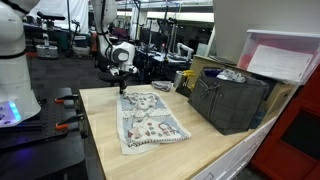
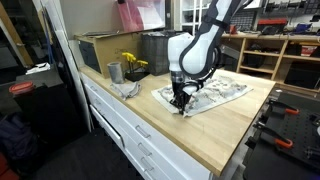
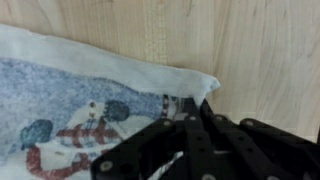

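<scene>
In the wrist view, from left to right, the towel (image 3: pixel 90 90) with its printed figures fills the left part. It narrows to one corner near the middle, and on the right there is only the bare wood of the bench (image 3: pixel 260 50). My end effector (image 3: pixel 190 112) enters from 6 o'clock. Its fingertips are pressed together on this corner, and a small fold of the hem stands up at them. So I judge that I am pinching the towel, not only touching it. From my fingertips almost all of the cloth lies toward 9 and 10 o'clock.

In an exterior view my end effector (image 1: pixel 122 88) stands at the far corner, and the towel (image 1: pixel 150 122) lies flat from there toward 5 o'clock. Its long axis goes from 11 to 5 o'clock. A dark bag (image 1: pixel 230 100) stands well apart from the towel, at its 3 o'clock. In an exterior view a metal cup (image 2: pixel 114 72) is at 10 o'clock from my end effector (image 2: pixel 181 103), and the towel (image 2: pixel 215 95) goes toward 2 o'clock.
</scene>
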Controlling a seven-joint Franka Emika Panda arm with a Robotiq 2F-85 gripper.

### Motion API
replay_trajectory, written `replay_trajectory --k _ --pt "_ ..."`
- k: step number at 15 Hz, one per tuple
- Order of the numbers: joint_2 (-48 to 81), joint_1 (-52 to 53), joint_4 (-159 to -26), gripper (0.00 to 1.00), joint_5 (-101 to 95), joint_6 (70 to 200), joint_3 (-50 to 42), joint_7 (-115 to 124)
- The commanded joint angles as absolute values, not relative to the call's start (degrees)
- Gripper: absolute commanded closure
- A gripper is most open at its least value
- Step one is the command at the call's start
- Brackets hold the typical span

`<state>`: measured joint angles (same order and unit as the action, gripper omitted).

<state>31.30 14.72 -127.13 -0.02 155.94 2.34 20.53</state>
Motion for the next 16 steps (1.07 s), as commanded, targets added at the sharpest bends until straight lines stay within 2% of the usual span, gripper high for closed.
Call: replay_trajectory --k 1,5,11,16 --pt "27.7 14.6 -127.1 1.0 -0.7 152.8 -0.4 20.4" --pt "28.0 15.1 -123.7 0.99 -4.1 150.1 -5.5 22.4" --pt "30.3 19.1 -117.0 0.99 -19.6 143.4 -16.8 33.3" --pt "30.5 18.8 -114.5 0.99 -27.6 136.8 -18.4 41.7"
